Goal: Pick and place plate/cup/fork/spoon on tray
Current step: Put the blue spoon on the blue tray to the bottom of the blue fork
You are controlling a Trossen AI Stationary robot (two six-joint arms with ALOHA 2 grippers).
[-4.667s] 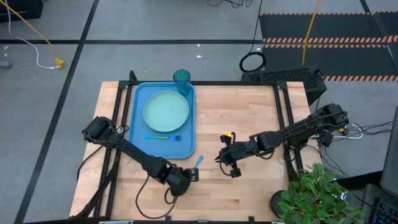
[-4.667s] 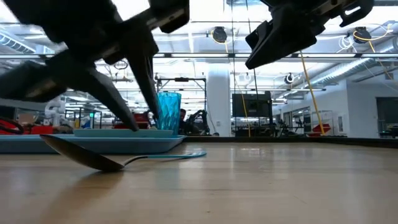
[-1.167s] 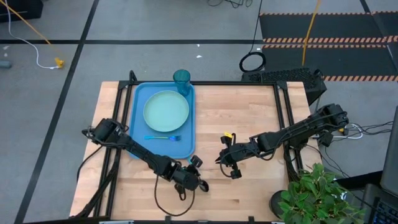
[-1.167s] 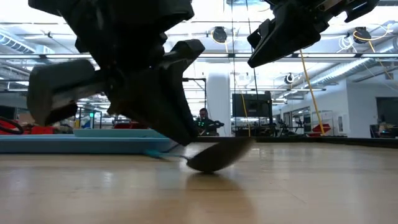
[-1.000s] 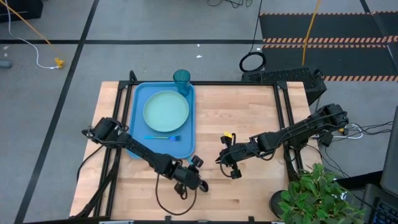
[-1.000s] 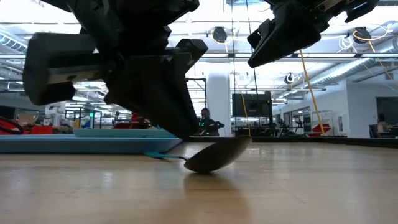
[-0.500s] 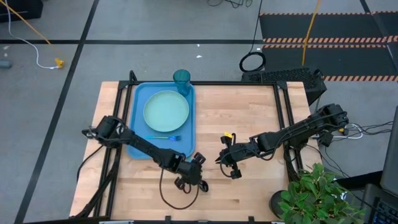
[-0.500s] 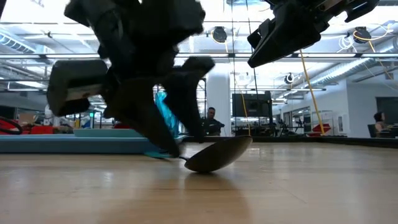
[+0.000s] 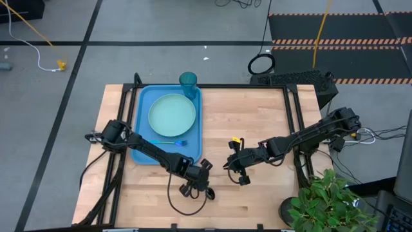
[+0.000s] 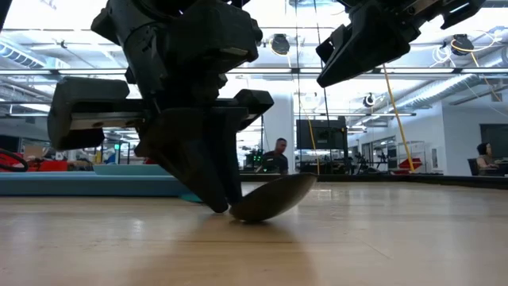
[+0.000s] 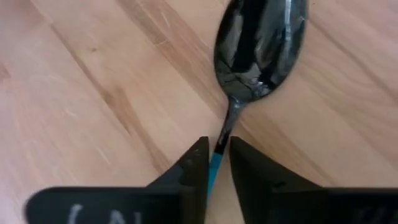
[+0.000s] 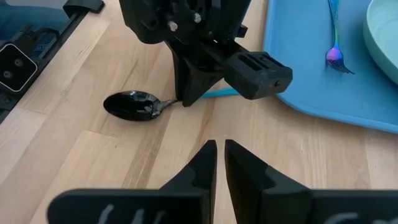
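The blue tray [image 9: 145, 151] holds the mint plate [image 9: 172, 115], the teal cup [image 9: 188, 82] at its far right corner and the fork [image 9: 168, 142] near its near edge. The spoon lies on the wood just off the tray's near right corner, its black bowl [image 11: 261, 50] on the table. My left gripper [image 9: 198, 182] stands over the spoon, closing on its handle. My right gripper [image 9: 239, 169] is shut and empty, hovering above the table to the right of the spoon. My left gripper is closing on the spoon's light blue handle [image 11: 216, 165] with its two fingers, just behind the thin neck below the bowl. The fingers come from above, pointing down, and lie across the handle. The bowl's underside [image 10: 250, 214] rests on the table, the bowl tipped up.
Bare wood lies to the right of the tray and near the front edge. A green plant [image 9: 325, 200] stands at the near right corner. Black frame rails run along the table's sides. A person [image 10: 275, 159] shows in the room behind.
My left gripper has shifted a little toward the table's right edge, turned over the spoon and begun to close its fingers on the handle. The spoon's bowl has swung round to the right on the table. My right gripper has kept still.
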